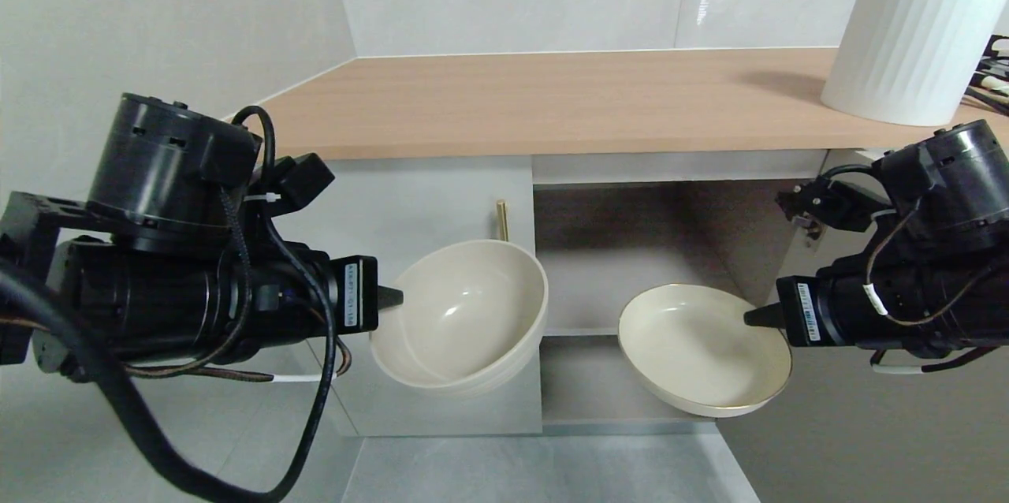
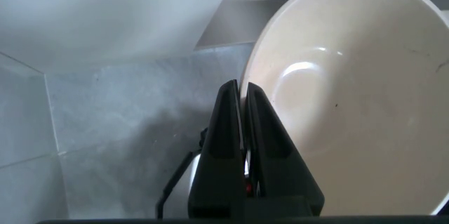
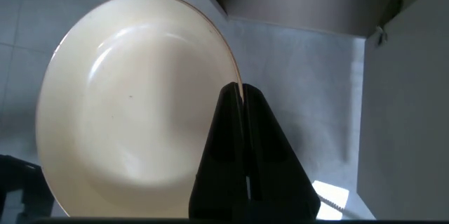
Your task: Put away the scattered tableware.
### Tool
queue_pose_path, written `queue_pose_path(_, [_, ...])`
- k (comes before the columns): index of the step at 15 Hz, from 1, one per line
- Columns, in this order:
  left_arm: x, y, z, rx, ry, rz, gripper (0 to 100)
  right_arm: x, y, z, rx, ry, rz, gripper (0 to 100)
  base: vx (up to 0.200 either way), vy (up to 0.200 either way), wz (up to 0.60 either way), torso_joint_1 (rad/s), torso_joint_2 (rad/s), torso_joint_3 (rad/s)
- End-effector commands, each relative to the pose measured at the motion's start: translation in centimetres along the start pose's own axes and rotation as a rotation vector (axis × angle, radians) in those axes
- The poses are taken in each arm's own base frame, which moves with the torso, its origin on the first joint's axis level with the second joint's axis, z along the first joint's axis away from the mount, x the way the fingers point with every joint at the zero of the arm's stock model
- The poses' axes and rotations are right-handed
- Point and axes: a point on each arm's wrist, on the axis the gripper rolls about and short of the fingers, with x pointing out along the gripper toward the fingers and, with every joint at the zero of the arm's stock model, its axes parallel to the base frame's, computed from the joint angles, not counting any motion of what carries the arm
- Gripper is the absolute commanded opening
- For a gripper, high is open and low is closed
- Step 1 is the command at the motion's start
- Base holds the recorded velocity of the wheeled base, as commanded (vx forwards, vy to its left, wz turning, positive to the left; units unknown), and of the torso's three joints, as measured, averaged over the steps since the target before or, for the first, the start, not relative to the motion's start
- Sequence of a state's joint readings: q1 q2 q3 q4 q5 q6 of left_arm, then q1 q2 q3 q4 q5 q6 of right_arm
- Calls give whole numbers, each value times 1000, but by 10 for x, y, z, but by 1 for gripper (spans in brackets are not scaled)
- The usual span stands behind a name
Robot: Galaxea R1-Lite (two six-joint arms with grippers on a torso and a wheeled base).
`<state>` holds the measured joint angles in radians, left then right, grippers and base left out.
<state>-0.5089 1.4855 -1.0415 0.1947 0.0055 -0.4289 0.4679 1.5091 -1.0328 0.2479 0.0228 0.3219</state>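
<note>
The deep bowl (image 1: 465,314) is held in mid-air, clamped by its rim in the left gripper (image 1: 390,296), before the closed cabinet door (image 1: 441,203). The gold-rimmed dish (image 1: 698,345) is pinched likewise by the right gripper (image 1: 757,318), before the open compartment. Each should be kept level and set onto the shelf (image 1: 583,329), clear of the frame. A wooden countertop (image 1: 552,101) lies above.

Cream bowl (image 1: 465,318), gold-rimmed cream plate (image 1: 694,345), wood-grain counter (image 1: 552,101), ribbed white cylinder (image 1: 914,30)

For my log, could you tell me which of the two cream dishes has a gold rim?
The shallow dish in the right gripper; its edge is gold-lined, while the deeper bowl in the left gripper has a plain rim.
</note>
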Motion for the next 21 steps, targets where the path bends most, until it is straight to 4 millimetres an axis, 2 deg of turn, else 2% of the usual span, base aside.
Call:
queue_pose_path(1, [3, 0, -1, 1, 10, 2, 0, 10, 0, 0, 0, 15, -3, 0, 0, 0, 0, 0, 0, 0])
queue_pose_path(2, [5, -1, -1, 2, 15, 3, 0, 15, 0, 0, 0, 22, -6, 0, 0, 0, 0, 0, 0, 0])
queue_pose_path(5, [13, -1, -3, 5, 37, 10, 0, 82, -3, -4, -21, 93, -61, 0, 0, 0, 0, 0, 0, 0])
queue_pose_path(6, [13, -1, -3, 5, 37, 10, 0, 96, -5, -6, -23, 99, -93, 0, 0, 0, 0, 0, 0, 0])
queue_pose_path(7, [12, -2, -3, 6, 36, 8, 0, 129, -8, -8, -21, 80, -158, 0, 0, 0, 0, 0, 0, 0])
queue_pose_path(8, [12, -2, -3, 6, 36, 9, 0, 150, -10, -10, -19, 75, -175, 0, 0, 0, 0, 0, 0, 0])
queue_pose_path(9, [12, -2, -3, 6, 36, 9, 0, 154, -10, -11, -19, 76, -177, 0, 0, 0, 0, 0, 0, 0])
queue_pose_path(10, [12, -2, -3, 6, 36, 9, 0, 181, -13, -16, -18, 77, -179, 0, 0, 0, 0, 0, 0, 0])
queue_pose_path(14, [13, -2, -4, 7, 38, 9, 0, 223, -18, -20, 67, 30, -183, 0, 0, 0, 0, 0, 0, 0])
queue_pose_path(16, [13, -2, -4, 8, 39, 8, 0, 241, -28, -17, 109, -8, -244, 0, 0, 0, 0, 0, 0, 0])
queue_pose_path(21, [16, -4, -5, 13, 48, 7, 0, 269, -51, 0, 201, -85, -321, 0, 0, 0, 0, 0, 0, 0])
